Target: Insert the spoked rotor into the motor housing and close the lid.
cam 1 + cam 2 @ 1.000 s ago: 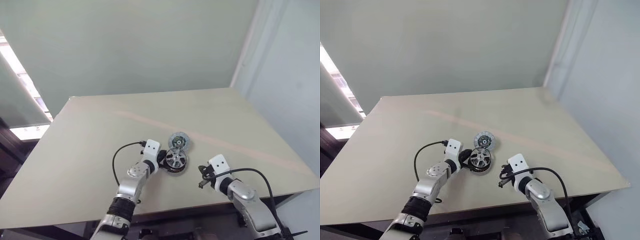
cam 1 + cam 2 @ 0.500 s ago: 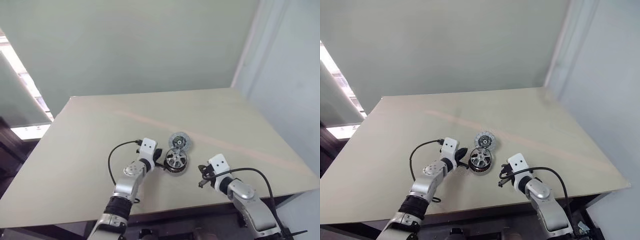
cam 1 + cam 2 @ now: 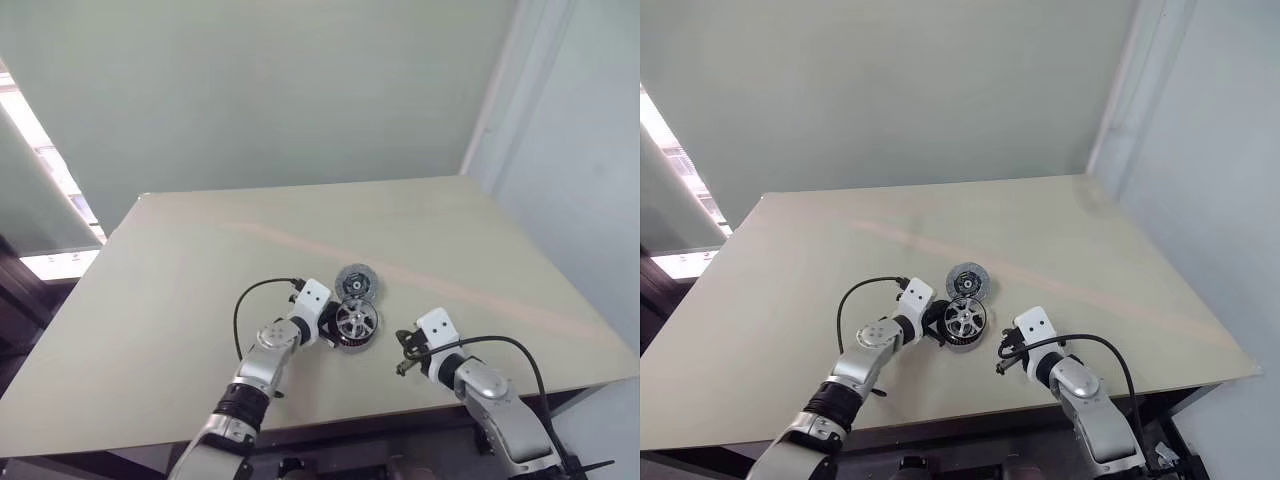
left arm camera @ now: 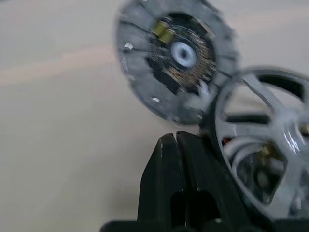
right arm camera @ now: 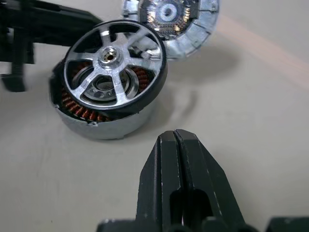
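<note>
Left gripper fingers pressed together, arm reaching forward, angled inward toward right arm. Right gripper fingers also pressed together, nothing between them, forearm bent inward, tips pointing toward left gripper.

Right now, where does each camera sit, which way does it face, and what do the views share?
Left and right eye views: on the head, looking down over the table; both arms show.
Left wrist view: along the shut left gripper, beside the spoked rotor and lid.
Right wrist view: along the shut right gripper, facing the rotor tilted on the motor housing.
All share rotor and lid.
</note>
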Robot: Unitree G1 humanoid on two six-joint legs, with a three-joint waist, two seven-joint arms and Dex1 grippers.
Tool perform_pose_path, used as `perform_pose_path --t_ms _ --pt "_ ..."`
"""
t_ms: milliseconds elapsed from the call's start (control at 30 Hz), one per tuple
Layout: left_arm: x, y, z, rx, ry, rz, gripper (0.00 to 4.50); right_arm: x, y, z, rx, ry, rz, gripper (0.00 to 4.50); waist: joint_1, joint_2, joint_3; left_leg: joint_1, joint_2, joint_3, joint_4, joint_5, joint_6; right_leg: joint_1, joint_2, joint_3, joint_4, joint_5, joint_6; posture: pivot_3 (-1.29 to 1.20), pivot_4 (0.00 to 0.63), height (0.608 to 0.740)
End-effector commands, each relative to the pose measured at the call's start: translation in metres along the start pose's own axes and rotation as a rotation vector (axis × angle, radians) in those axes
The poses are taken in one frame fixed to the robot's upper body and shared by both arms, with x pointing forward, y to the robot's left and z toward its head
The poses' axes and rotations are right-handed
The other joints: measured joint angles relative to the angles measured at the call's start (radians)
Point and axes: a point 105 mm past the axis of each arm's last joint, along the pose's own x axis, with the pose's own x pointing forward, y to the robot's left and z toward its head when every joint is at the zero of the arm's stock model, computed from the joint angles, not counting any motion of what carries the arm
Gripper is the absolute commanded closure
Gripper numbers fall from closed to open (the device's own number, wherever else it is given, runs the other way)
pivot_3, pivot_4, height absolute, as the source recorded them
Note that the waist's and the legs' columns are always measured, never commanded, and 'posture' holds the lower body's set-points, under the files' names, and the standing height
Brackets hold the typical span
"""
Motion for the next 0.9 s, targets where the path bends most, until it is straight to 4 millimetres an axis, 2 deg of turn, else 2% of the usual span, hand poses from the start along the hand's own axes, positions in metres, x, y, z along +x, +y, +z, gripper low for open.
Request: perform_pose_path --t_ms 33,200,400,533,667,767,900 --pt "-0.006 -0.004 0.005 0.021 -0.004 -0.042 4.46 -0.001 -0.003 0.018 -0.023 -0.066 -0.014 4.5 0.0 0.0 0.0 0.0 0.0 0.0 0.0 0.0 0.0 0.0 0.0 0.0 0.0 0.0 0.0 0.0 0.0 0.74" --pt "-0.015 0.019 0.011 -0.018 -0.03 0.078 4.46 0.0 -0.003 0.018 -0.022 -0.068 -0.012 4.5 0.0 0.0 0.0 0.0 0.0 0.0 0.002 0.0 0.0 0.001 0.0 0.0 0.001 0.0 0.0 0.0 0.0 0.74" --pt "-0.021 0.036 0.036 -0.086 -0.136 0.174 4.46 0.003 -0.003 0.021 -0.029 -0.073 -0.001 4.5 0.0 0.0 0.0 0.0 0.001 0.0 0.004 0.0 0.0 0.001 0.0 -0.001 0.002 0.0 0.0 0.0 0.0 0.74" --pt "-0.024 0.028 0.042 -0.292 -0.176 0.119 4.46 0.003 -0.003 0.021 -0.031 -0.071 0.001 4.5 0.0 0.0 0.0 -0.001 0.0 -0.001 0.004 0.0 0.0 0.001 0.0 0.0 0.001 0.0 0.0 0.0 0.0 0.74" --pt "-0.029 0.009 0.022 -0.396 -0.051 -0.001 4.46 0.002 -0.002 0.019 -0.03 -0.069 -0.001 4.5 -0.002 0.0 0.0 -0.001 0.0 0.0 0.005 -0.001 0.001 0.001 0.0 0.0 0.001 0.0 0.0 0.0 0.0 0.74" --pt "-0.034 -0.002 0.012 -0.515 -0.012 -0.05 3.54 0.002 -0.002 0.019 -0.027 -0.068 -0.006 4.5 -0.001 0.0 0.0 0.0 0.001 0.0 0.004 -0.001 0.001 0.001 0.001 0.0 0.001 0.0 0.0 0.0 0.0 0.74" --pt "-0.039 -0.005 0.009 -0.702 -0.019 -0.068 2.12 0.001 -0.002 0.017 -0.03 -0.061 -0.012 4.5 0.0 0.0 0.0 -0.001 0.001 -0.001 0.006 -0.001 0.001 0.001 0.0 -0.001 0.002 0.0 0.0 0.0 0.0 0.74"
